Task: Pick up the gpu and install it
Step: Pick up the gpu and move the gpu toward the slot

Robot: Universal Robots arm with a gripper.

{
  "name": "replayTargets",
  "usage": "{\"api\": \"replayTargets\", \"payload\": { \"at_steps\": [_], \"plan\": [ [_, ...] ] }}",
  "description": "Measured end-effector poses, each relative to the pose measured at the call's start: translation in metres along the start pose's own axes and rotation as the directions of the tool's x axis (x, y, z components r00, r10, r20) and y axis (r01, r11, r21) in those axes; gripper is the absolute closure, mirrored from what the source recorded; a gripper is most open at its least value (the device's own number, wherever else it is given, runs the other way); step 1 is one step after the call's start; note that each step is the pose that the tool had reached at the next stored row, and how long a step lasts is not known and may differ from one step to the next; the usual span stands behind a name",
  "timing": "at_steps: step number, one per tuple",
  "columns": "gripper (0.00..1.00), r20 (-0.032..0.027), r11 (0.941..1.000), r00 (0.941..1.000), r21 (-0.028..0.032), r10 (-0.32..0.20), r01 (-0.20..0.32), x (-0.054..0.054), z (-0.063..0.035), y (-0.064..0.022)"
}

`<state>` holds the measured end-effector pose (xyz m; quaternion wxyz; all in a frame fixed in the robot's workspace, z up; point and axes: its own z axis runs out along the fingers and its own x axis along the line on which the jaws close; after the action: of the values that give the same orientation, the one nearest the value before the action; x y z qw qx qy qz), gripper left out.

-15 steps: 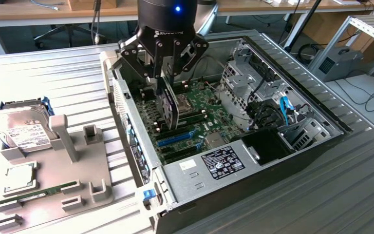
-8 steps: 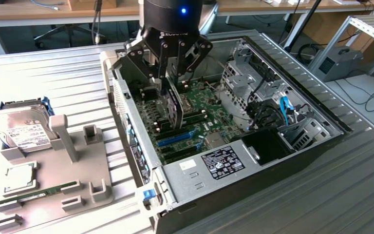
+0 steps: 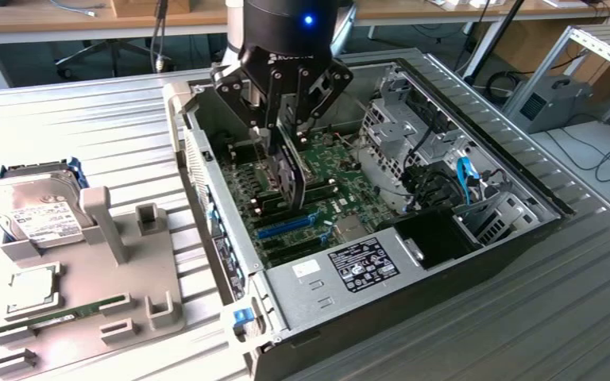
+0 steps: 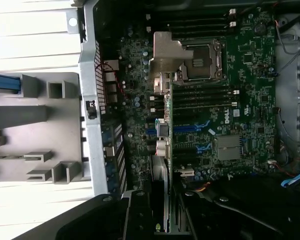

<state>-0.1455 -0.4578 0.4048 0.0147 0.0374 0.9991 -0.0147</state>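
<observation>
Card: dark flat gpu (image 3: 292, 178) with silver bracket, held on edge over the green motherboard (image 3: 337, 197) inside your open metal case (image 3: 443, 305).
Grip: your black gripper (image 3: 283, 136) clamps the gpu's top edge.
Tray: grey moulded holder (image 3: 83, 333) carrying a silver hard drive (image 3: 35, 214) and a slim green memory stick (image 3: 67, 315).

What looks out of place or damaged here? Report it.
Nothing looks damaged, spilled or askew. The gripper holds the gpu on edge above the motherboard, inside the open computer case.
</observation>
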Motion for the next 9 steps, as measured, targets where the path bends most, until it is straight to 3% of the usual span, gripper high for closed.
{"api": "replayTargets", "payload": {
  "at_steps": [9],
  "plan": [
    [0.74,0.0001,1.0000,1.0000,0.0026,0.000,0.000,-0.0071,0.0023,0.0008]
  ]
}}
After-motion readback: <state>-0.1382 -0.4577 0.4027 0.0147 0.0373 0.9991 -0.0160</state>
